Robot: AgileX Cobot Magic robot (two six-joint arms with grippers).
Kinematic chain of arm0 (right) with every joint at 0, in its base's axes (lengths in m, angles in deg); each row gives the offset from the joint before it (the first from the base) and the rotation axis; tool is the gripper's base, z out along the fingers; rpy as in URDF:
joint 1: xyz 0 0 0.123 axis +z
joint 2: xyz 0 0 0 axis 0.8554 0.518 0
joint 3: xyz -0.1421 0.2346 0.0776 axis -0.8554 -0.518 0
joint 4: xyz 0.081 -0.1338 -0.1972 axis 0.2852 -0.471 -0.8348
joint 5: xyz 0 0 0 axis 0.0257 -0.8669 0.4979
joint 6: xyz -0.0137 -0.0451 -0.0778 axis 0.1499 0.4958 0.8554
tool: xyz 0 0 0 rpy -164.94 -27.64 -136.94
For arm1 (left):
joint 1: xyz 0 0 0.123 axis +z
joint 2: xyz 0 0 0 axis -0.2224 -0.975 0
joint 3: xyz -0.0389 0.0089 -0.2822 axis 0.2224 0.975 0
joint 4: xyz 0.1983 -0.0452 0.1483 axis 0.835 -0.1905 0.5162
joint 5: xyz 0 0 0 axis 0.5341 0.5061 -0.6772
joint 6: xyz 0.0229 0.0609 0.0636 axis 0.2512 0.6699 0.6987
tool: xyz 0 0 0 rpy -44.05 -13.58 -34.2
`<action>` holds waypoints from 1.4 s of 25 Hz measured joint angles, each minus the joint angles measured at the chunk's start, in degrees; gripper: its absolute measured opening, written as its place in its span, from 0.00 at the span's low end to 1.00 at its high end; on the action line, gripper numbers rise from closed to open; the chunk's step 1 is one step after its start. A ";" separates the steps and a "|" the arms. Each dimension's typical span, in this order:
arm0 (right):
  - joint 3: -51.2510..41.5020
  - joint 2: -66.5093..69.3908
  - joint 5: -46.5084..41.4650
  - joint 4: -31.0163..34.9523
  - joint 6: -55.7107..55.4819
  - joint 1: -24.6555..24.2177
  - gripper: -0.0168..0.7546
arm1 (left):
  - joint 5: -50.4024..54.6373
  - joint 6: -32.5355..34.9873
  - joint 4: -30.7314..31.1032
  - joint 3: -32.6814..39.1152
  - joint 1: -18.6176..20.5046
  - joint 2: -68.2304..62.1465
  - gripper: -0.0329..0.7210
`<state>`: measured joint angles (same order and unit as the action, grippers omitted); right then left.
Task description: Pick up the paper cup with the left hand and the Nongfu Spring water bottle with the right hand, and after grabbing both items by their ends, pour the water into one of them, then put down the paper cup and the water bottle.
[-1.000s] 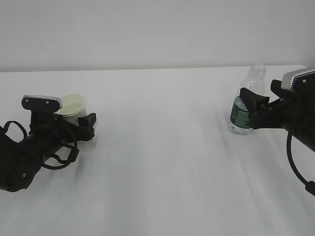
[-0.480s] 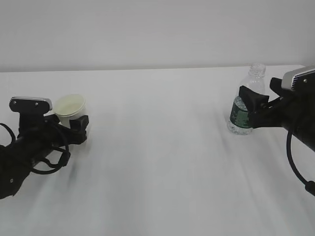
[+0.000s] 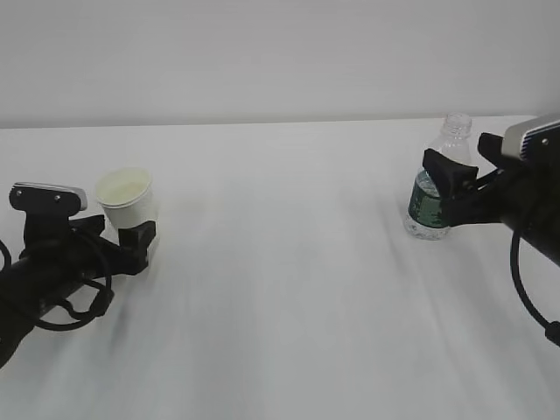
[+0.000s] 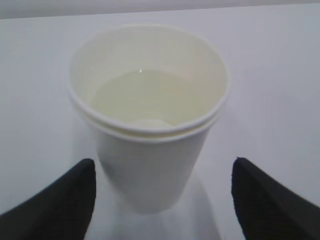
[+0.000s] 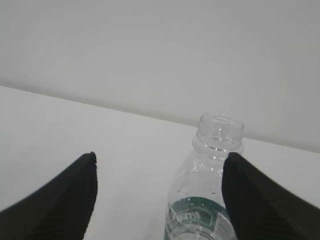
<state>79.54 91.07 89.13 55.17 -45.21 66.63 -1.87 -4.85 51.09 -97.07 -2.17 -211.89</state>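
The left gripper (image 4: 160, 200) is spread wide, its jaws flanking the paper cup (image 4: 150, 125) without touching it; the cup stands upright on the white desk (image 3: 280, 289) with water (image 4: 145, 97) inside. The right gripper (image 5: 157, 200) is likewise spread, with the uncapped Nongfu Spring water bottle (image 5: 207, 200) upright between its jaws, toward the right one.

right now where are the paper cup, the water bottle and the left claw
paper cup (image 4: 150, 170), left wrist view, front of its white wall
water bottle (image 3: 429, 208), exterior view, green label band
left claw (image 3: 138, 236), exterior view, between its black fingertips beside the cup
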 joint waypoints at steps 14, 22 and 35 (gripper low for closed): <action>-1.34 -15.12 -14.86 0.00 0.43 0.00 0.79 | 0.00 0.00 0.38 10.24 0.00 15.41 0.83; -1.46 -28.45 -34.57 0.00 0.43 0.00 0.79 | 0.00 -5.00 1.72 12.16 0.00 28.47 0.80; -0.94 -47.63 -52.00 0.10 0.43 0.00 0.79 | 4.09 -6.09 2.06 12.26 0.00 48.06 0.79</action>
<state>78.60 43.43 37.13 55.27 -44.77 66.63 2.23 -10.94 53.15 -84.81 -2.17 -163.83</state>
